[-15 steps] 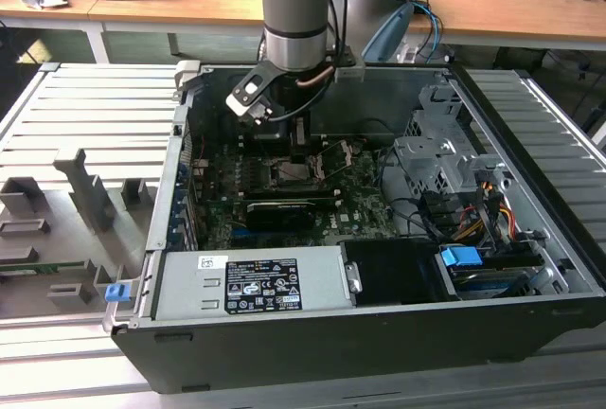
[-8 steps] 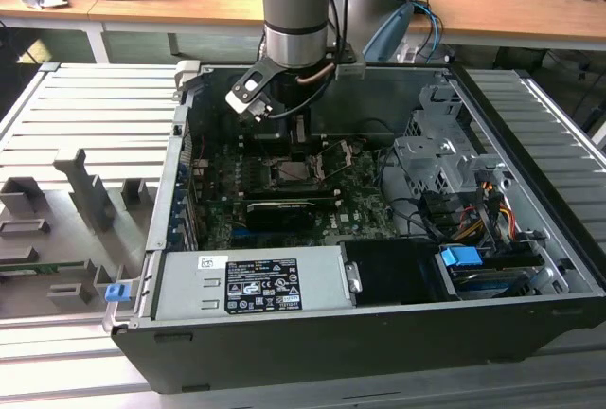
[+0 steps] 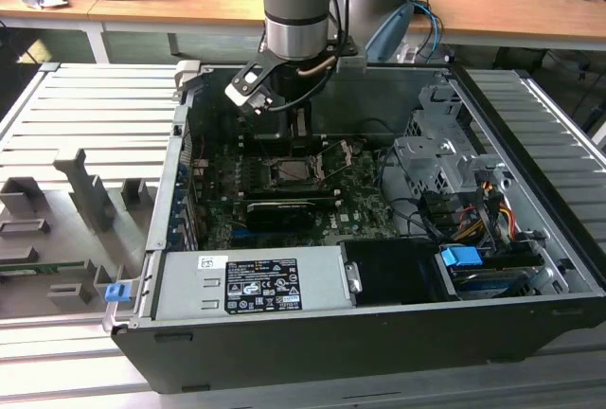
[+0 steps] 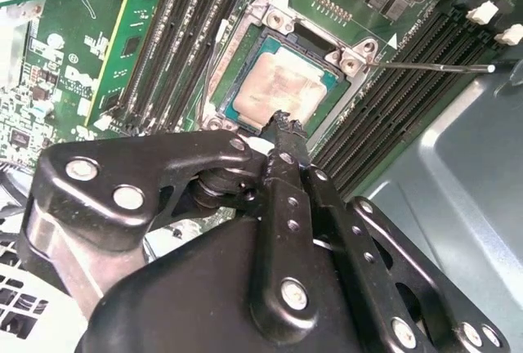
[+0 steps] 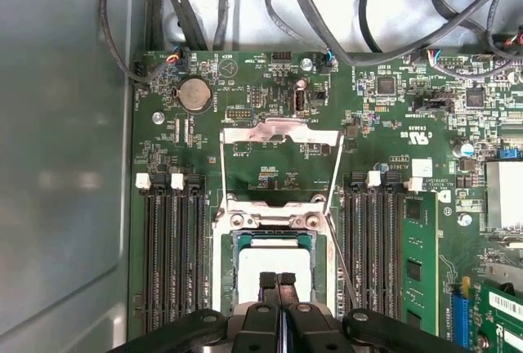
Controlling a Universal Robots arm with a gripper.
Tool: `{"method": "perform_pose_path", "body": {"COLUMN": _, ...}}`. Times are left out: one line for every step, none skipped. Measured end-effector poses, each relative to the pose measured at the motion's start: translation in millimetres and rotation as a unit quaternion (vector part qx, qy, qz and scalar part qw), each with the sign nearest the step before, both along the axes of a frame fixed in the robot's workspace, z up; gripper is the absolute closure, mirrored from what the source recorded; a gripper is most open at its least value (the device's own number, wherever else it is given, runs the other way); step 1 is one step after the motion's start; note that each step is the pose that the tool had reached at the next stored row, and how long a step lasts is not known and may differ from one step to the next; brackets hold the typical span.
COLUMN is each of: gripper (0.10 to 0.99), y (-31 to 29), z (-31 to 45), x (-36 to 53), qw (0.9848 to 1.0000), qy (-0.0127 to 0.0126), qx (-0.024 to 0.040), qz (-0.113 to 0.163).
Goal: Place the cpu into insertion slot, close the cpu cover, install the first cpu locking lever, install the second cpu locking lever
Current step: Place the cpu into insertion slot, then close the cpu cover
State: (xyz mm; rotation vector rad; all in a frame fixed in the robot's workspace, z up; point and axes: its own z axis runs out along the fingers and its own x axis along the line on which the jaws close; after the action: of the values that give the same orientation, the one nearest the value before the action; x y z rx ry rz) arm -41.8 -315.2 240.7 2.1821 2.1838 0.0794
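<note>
Plainly, the cpu (image 4: pixel 282 87) lies flat in the insertion slot (image 4: pixel 304 38), its dull metal top facing up and a green margin showing round it. We judge it light, thin and stiff, with a smooth top that would slip under a hard pinch and an underside too delicate to drag across the socket. The safe hold would be on two opposite edges, kept level.

The cpu cover (image 5: pixel 282 134) is raised off the socket. In the first wrist view we see green board through its square opening, and its hinge end meets the socket rim. It looks like thin springy sheet metal, best moved by its free edge. A thin locking lever (image 4: pixel 433 65) juts out sideways from one corner of the socket, unlatched.

The arm (image 3: pixel 298 11) drops almost straight down into the open computer case (image 3: pixel 530 239), its wrist above the motherboard. The gripper (image 5: pixel 278 281) points down at the socket. Its fingers (image 5: pixel 268 283) are pressed together tip to tip with nothing between them. In the second wrist view the joined tips sit over the near edge of the cpu. We cannot tell whether they touch it or hang just above.
</note>
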Motion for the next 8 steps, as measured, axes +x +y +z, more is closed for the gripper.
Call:
{"method": "perform_pose_path", "body": {"gripper": 0.980, "y": 0.0, "z": 0.5, "x": 0.0, "qw": 1.0000, "qy": 0.0000, "qx": -0.0001, "qz": 0.000}}
{"method": "perform_pose_path", "body": {"gripper": 0.980, "y": 0.0, "z": 0.9, "x": 0.0, "qw": 1.0000, "qy": 0.0000, "qx": 0.0000, "qz": 0.000}}
{"method": "perform_pose_path", "body": {"gripper": 0.980, "y": 0.0, "z": 1.7, "x": 0.0, "qw": 1.0000, "qy": 0.0000, "qx": 0.0000, "qz": 0.000}}
{"method": "perform_pose_path", "body": {"gripper": 0.980, "y": 0.0, "z": 2.2, "x": 0.0, "qw": 1.0000, "qy": 0.0000, "qx": 0.0000, "qz": 0.000}}
{"method": "perform_pose_path", "body": {"gripper": 0.980, "y": 0.0, "z": 2.7, "x": 0.0, "qw": 1.0000, "qy": 0.0000, "qx": 0.0000, "qz": 0.000}}
{"method": "perform_pose_path", "body": {"gripper": 0.980, "y": 0.0, "z": 3.4, "x": 0.0, "qw": 1.0000, "qy": 0.0000, "qx": 0.0000, "qz": 0.000}}
{"method": "perform_pose_path", "body": {"gripper": 0.980, "y": 0.0, "z": 3.6, "x": 0.0, "qw": 1.0000, "qy": 0.0000, "qx": 0.0000, "qz": 0.000}}
{"method": "perform_pose_path", "body": {"gripper": 0.980, "y": 0.0, "z": 3.8, "x": 0.1, "qw": 1.0000, "qy": -0.0001, "qx": 0.0001, "qz": 0.000}}
